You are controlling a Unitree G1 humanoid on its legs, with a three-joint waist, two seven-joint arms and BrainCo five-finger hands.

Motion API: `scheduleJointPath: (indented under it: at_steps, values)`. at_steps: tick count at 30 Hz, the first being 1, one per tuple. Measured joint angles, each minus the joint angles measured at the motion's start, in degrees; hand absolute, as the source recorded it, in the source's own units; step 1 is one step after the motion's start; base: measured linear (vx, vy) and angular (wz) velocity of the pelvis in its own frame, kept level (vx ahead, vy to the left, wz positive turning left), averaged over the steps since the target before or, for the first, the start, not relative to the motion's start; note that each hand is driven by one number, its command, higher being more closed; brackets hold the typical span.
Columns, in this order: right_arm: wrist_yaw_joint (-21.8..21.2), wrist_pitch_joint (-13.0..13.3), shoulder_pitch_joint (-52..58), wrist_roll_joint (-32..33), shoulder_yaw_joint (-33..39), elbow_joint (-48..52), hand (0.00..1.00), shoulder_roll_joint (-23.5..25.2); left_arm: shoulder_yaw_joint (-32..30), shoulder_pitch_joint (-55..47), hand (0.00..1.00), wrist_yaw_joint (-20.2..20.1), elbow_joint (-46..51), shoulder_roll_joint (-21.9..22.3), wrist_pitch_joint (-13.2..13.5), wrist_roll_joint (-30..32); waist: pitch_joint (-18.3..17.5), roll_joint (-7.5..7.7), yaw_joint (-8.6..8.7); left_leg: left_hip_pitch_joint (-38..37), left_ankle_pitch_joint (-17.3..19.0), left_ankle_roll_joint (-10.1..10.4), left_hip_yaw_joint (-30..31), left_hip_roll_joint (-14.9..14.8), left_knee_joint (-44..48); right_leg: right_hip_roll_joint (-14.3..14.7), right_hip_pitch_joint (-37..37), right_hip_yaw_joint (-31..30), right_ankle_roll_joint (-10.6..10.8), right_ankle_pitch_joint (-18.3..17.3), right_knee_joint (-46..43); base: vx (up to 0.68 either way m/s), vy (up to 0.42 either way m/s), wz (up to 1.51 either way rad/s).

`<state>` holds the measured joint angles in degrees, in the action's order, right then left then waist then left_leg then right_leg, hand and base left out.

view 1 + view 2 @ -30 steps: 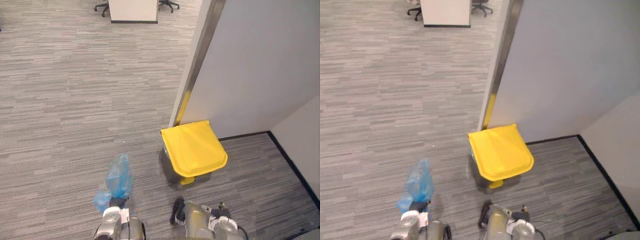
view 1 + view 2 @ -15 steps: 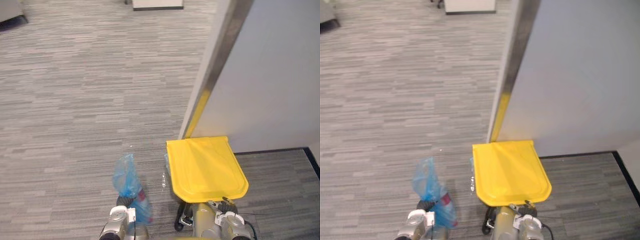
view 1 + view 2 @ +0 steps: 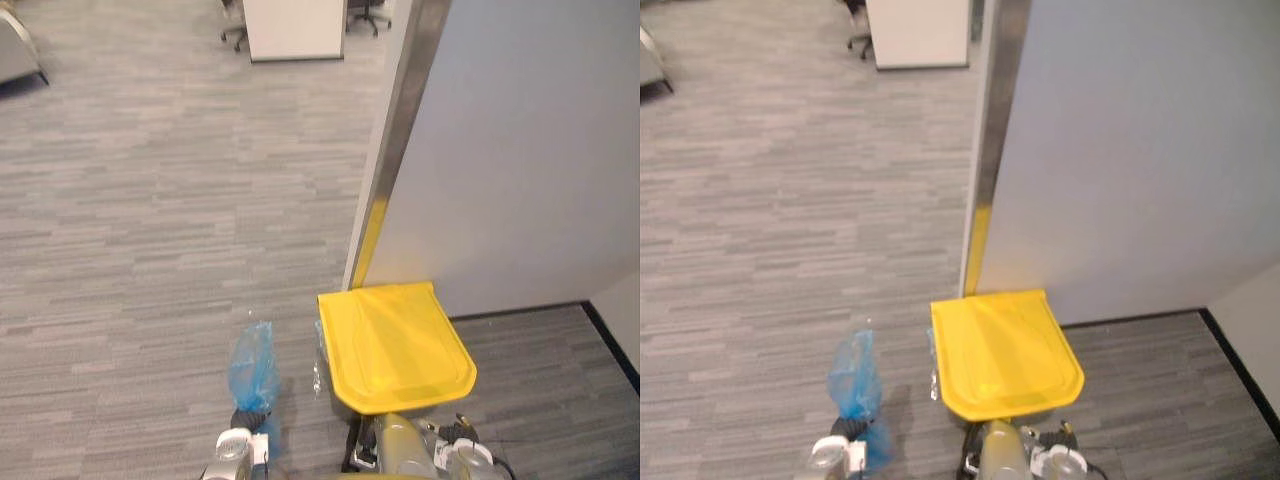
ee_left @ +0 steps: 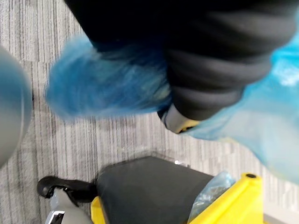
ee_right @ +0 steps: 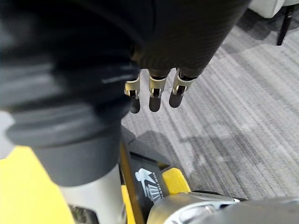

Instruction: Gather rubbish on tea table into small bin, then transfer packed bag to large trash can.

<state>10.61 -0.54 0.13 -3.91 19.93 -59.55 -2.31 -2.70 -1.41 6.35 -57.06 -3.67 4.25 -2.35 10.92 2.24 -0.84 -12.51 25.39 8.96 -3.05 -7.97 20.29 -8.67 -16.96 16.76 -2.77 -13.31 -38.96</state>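
A blue rubbish bag [image 3: 252, 362] rises from my left hand [image 3: 248, 424], which is shut on its neck low in the left eye view. In the left wrist view the blue bag [image 4: 106, 88] bunches around the hand's dark cover. Just right of the bag stands the large trash can, dark-bodied [image 4: 145, 186], with its yellow lid [image 3: 395, 345] down. My right hand [image 3: 354, 456] hangs by the can's front. Its fingers [image 5: 154, 95] are straight and hold nothing, above the can's yellow foot pedal [image 5: 164, 183].
A pale partition wall [image 3: 520, 150] with a metal edge post [image 3: 395, 140] stands right behind the can. A black skirting [image 3: 520, 312] runs along its foot. Far off stand a white cabinet [image 3: 295, 20] and chair legs. Grey carpet stretches to the left.
The whole picture has shifted as the camera moved; the can now lies closer than a second ago. The blue bag stays in my left hand.
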Motion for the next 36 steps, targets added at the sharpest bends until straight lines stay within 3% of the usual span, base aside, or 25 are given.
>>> scheduleJointPath:
  at_steps: [2, 4, 5, 6, 8, 10, 11, 12, 13, 14, 15, 16, 17, 20, 24, 27, 31, 36]
  values:
    - [-0.01, 0.02, 0.48, -0.09, -1.10, -0.01, 0.00, -0.11, 0.36, -0.13, 1.00, 0.01, -0.39, -0.71, 0.06, 0.00, 0.39, 0.68, -0.17, -0.01, -1.02, -0.39, -1.46, 0.74, 0.01, -0.37, 0.56, 0.01, 0.18, 2.47, 2.05, -0.26, 0.056, -0.20]
    - [-0.11, 0.09, 0.95, -0.47, -2.38, -0.15, 0.00, -0.71, 0.99, 0.33, 1.00, 0.03, -0.98, -1.55, 0.14, -0.02, 0.87, 1.24, -0.66, 0.88, -2.95, -2.01, -4.16, 1.34, 0.05, 0.04, 0.66, -0.61, 2.66, 9.15, 7.54, -0.36, 0.086, -0.50]
    - [-0.12, 0.14, 0.94, -0.51, -2.41, -0.01, 0.00, -0.90, 1.01, 0.08, 1.00, 0.04, -1.10, -1.58, 0.15, -0.02, 1.19, 0.29, -0.70, 1.36, -3.47, -2.42, -4.43, 0.93, -0.08, 0.18, 0.67, -0.95, 2.98, 9.42, 8.09, -0.34, 0.057, -0.43]
    - [-0.16, 0.13, 0.86, -0.52, -2.64, 0.10, 0.00, -0.90, 1.02, -0.19, 1.00, -0.02, -1.06, -2.12, 0.24, -0.02, 0.72, 0.86, -0.85, 2.74, -4.40, -2.60, -5.20, 1.05, -0.02, -0.64, -0.40, -0.96, 3.58, 8.49, 5.09, -0.24, 0.019, -0.15]
    - [-0.43, 0.29, 2.61, -0.51, -2.00, 0.14, 0.00, -0.68, 0.97, 0.07, 1.00, 0.08, -1.60, -2.41, 0.13, -0.03, 0.75, 1.05, -0.64, 4.89, -5.92, -2.44, -4.92, 0.46, -0.19, -1.79, -0.47, -2.47, 2.59, 4.41, -4.85, -0.26, -0.026, 0.05]
    - [-0.29, 0.03, 3.77, -0.49, -1.59, 0.08, 0.00, -0.33, 0.96, -0.20, 1.00, 0.05, -0.77, -2.55, 0.05, -0.15, 0.25, 1.11, -0.85, 8.25, -8.61, -1.75, -3.86, -0.71, -2.54, -3.18, 3.00, -7.09, 5.51, 0.41, -10.91, -0.22, -0.124, 0.07]
    - [-0.30, 0.03, 3.77, -0.50, -1.59, 0.09, 0.00, -0.34, 0.96, -0.21, 1.00, 0.05, -0.60, -2.58, 0.05, -0.18, 0.11, 1.20, -0.96, 8.91, -9.02, -1.51, -3.87, -0.83, -2.73, -3.44, 3.77, -8.09, 6.40, -0.46, -10.66, -0.14, -0.211, -0.12]
    - [-0.46, 0.03, 3.82, -0.53, -1.62, 0.09, 0.00, -0.14, 0.64, 0.10, 1.00, 0.03, -0.36, -2.86, -0.04, -0.18, -0.45, 2.54, -1.28, 10.32, -11.15, -0.95, -4.15, -0.32, -4.41, -3.29, 4.03, -9.74, 9.01, -2.78, -7.27, -0.11, -0.218, -0.06]
    - [-0.51, 0.03, 3.84, -0.53, -1.62, 0.08, 0.00, -0.23, 0.32, 0.15, 1.00, 0.02, -0.48, -2.83, -0.14, -0.22, -0.39, 2.20, -1.10, 10.31, -11.93, -0.98, -4.06, -0.30, -5.47, -2.88, 4.18, -9.90, 9.18, -3.17, -6.49, -0.11, -0.257, -0.02]
    - [-0.43, 0.02, 3.96, -0.52, -1.53, 0.11, 0.00, -0.40, -0.23, 0.22, 1.00, 0.02, -0.46, -1.44, -0.25, -0.26, -1.07, 1.19, -1.04, 9.93, -14.35, -1.67, -3.64, -0.35, -8.85, -0.72, 5.18, -10.88, 9.78, -3.73, -1.68, -0.07, -0.206, 0.04]
    - [-0.45, 0.02, 4.26, -0.52, -1.71, 0.04, 0.00, -1.14, -0.23, 0.31, 1.00, 0.00, -0.31, -0.22, -0.19, -0.28, -2.18, -0.04, -1.29, 10.43, -15.76, -3.45, -2.63, -0.40, -11.12, 0.58, 7.18, -10.60, 8.42, -4.69, 4.90, -0.06, -0.166, -0.03]
    - [-0.44, 0.03, 4.24, -0.51, -1.87, 0.02, 0.00, -1.36, -0.22, 0.28, 1.00, 0.00, -0.32, 0.20, -0.15, -0.30, -2.49, -0.39, -1.41, 10.65, -16.16, -3.46, -2.62, -0.54, -11.49, 1.11, 7.90, -10.62, 7.48, -5.20, 7.55, -0.05, -0.144, -0.13]
    - [-0.47, 0.03, 3.28, -0.49, -2.17, -0.23, 0.00, -2.15, -0.11, 0.15, 1.00, -0.01, -0.52, 0.94, -0.18, -0.68, -2.34, -1.57, -1.29, 11.10, -17.00, -2.23, -2.62, -1.55, -11.58, 2.38, 8.41, -10.53, 5.21, -4.71, 10.12, -0.15, -0.121, -0.08]
    - [-0.35, 0.25, 3.42, -0.45, -2.42, -0.20, 0.00, -2.32, 1.10, 0.07, 1.00, 0.00, -0.27, 1.05, -0.05, -2.34, -3.30, -1.94, -1.02, 12.57, -18.44, -1.27, -1.41, -2.82, -11.43, 3.71, 9.04, -9.10, 4.59, -3.00, 13.04, -0.14, -0.046, 0.14]
    - [0.35, 0.30, 3.45, 0.05, -3.30, -0.22, 0.00, -2.16, 1.61, 0.16, 1.00, -0.01, 0.29, 0.33, -0.04, -2.51, -3.63, -1.61, -0.97, 15.29, -19.09, -1.15, -1.22, -3.14, -10.19, 4.04, 9.30, -8.26, 6.00, -0.60, 16.83, -0.08, 0.049, 0.12]
    - [0.77, 0.30, 3.45, 0.55, -3.21, -0.22, 0.00, -2.07, 2.20, 0.19, 1.00, -0.01, 0.36, -0.30, -0.05, -2.49, -3.50, -1.34, -0.86, 16.41, -19.32, -1.09, -1.62, -1.51, -8.92, 2.63, 9.48, -8.51, 7.15, 0.43, 17.99, -0.03, 0.143, 0.07]
    - [0.76, 0.30, 4.14, 1.69, -2.12, -0.24, 0.00, -2.01, 2.84, -0.64, 1.00, -0.01, 0.36, -0.36, -0.06, -2.44, -3.31, -2.19, -0.23, 12.59, -22.00, -3.28, -4.96, 1.15, -15.29, 1.14, 11.96, -10.99, 8.13, 2.44, 22.46, 0.01, 0.126, -0.08]
    - [0.79, 0.28, 3.75, 1.65, -1.88, -0.22, 0.00, -2.05, 3.92, -0.96, 1.00, 0.03, 0.15, -1.06, -0.10, -2.32, -3.48, -2.73, 0.65, 11.33, -23.70, -3.54, -4.94, 2.21, -19.34, 0.66, 12.73, -11.09, 8.59, 5.30, 26.35, 0.06, 0.073, 0.00]
